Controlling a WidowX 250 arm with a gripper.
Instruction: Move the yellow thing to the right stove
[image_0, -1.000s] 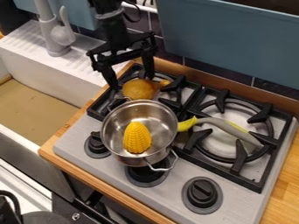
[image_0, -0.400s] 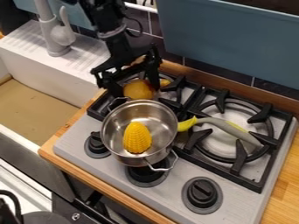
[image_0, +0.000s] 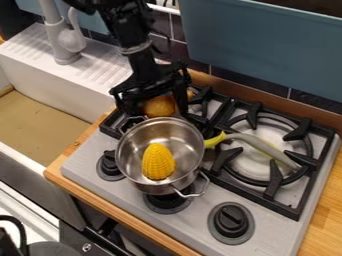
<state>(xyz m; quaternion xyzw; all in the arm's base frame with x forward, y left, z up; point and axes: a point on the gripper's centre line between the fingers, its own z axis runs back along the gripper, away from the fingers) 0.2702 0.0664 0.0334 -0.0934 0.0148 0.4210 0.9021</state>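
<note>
One arm slanting down, hand spread wide, astride orange thing

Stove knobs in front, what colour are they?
The knobs are black; the camera view shows them best.

Black arm aslant from the top — tool downward, fingers apart.

I've toy behind pot, corn in pot, utensil R of pot; sink L of stove.
</note>
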